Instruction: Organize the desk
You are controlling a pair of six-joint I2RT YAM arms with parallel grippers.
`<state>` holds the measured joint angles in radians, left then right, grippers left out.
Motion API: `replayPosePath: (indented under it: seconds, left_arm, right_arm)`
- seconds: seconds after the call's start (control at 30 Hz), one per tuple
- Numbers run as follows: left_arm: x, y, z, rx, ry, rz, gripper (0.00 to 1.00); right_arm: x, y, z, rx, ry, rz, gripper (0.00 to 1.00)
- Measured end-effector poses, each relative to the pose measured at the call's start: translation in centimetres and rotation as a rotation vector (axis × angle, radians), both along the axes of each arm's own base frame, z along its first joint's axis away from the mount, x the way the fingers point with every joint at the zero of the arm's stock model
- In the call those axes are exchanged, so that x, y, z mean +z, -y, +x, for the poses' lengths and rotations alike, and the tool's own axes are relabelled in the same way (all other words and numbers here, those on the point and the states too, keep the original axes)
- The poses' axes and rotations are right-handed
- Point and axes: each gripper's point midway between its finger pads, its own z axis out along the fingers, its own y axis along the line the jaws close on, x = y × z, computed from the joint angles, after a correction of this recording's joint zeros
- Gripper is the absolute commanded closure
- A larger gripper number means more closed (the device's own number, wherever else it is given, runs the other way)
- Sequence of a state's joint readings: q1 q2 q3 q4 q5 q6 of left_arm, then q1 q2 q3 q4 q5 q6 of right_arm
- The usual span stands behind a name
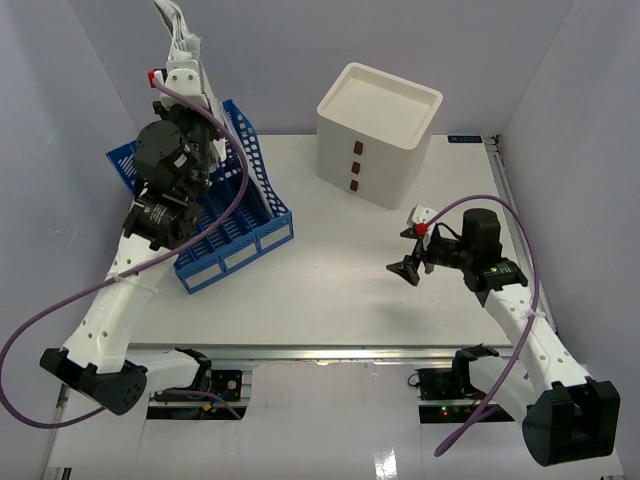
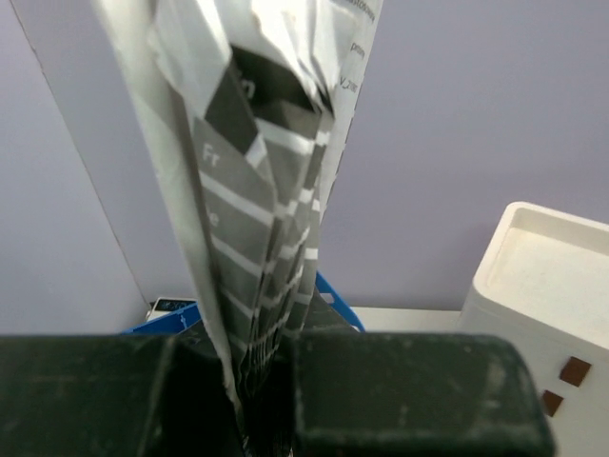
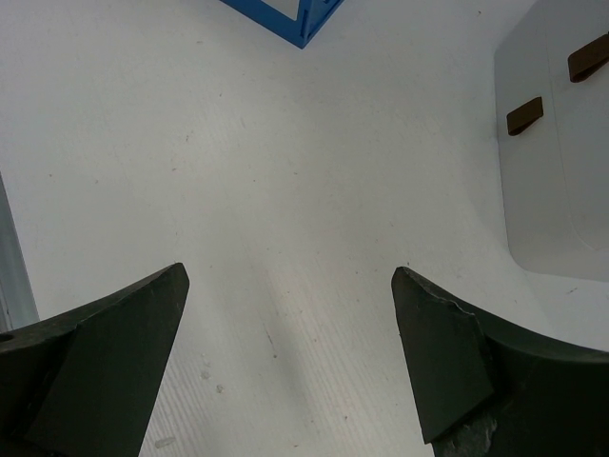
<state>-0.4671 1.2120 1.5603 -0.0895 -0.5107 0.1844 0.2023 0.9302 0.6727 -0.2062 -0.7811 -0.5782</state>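
The white desk (image 1: 330, 290) fills the middle of the top view. At its far left my left gripper (image 1: 190, 90) points upward above a blue file rack (image 1: 235, 215) and is shut on a folded sheaf of grey-and-white printed papers (image 1: 178, 28). In the left wrist view the papers (image 2: 257, 171) rise upright from between the closed fingers of the left gripper (image 2: 262, 381). My right gripper (image 1: 408, 250) hovers over the right half of the desk. In its wrist view the right gripper (image 3: 290, 286) stands open, with only bare desk (image 3: 285, 171) between the fingers.
A cream three-drawer box (image 1: 380, 130) stands at the back centre, also seen in the wrist views (image 2: 542, 276) (image 3: 561, 171). A corner of the blue rack (image 3: 295, 19) shows ahead of the right gripper. A silver rail (image 1: 330, 353) runs along the near edge.
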Motion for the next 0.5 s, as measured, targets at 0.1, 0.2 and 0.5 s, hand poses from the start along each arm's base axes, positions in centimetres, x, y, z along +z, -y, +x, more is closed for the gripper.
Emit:
replayPosePath:
  seconds: [0.1, 0.2, 0.5]
  left_arm:
    - [-1.8, -0.8, 2.1, 0.039, -0.042, 0.004, 1.0]
    - [-4.2, -1.3, 4.6, 0.071, -0.098, 0.002, 1.0]
    - [-10.4, 0.2, 9.3, 0.026, -0.24, -0.014, 1.0]
  right_arm:
    - [0.0, 0.1, 0.1, -0.006, 0.0, 0.0, 0.06]
    - [0.0, 0.3, 0.2, -0.013, 0.0, 0.0, 0.06]
    - [0.0, 0.5, 0.3, -0.018, 0.0, 0.0, 0.06]
